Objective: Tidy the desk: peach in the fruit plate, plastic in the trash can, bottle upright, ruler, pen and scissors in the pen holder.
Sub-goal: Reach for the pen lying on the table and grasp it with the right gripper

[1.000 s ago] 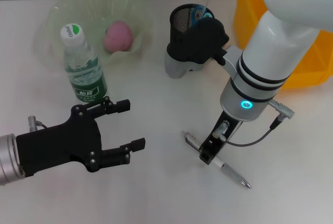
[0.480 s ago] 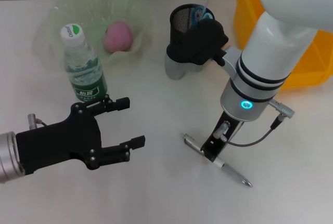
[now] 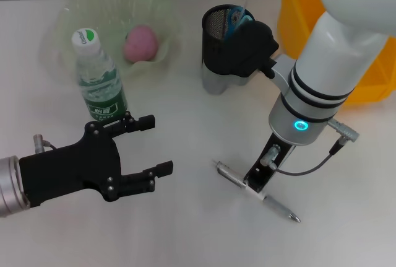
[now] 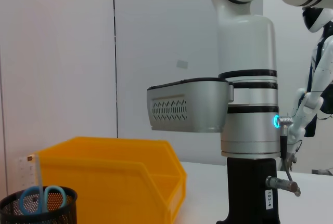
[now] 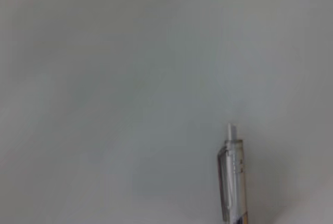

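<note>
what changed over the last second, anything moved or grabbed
The right hand slid along the pen on the desk, toward its tip and the robot's right; it has closed on the pen. The pen itself barely moved. The left hand hangs open by the upright bottle, unchanged; peach and pen holder stayed put.

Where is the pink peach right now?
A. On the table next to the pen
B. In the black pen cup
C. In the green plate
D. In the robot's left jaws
C. The peach sits in the green plate, behind the upright bottle; the left gripper hangs open and empty over the table.
</note>
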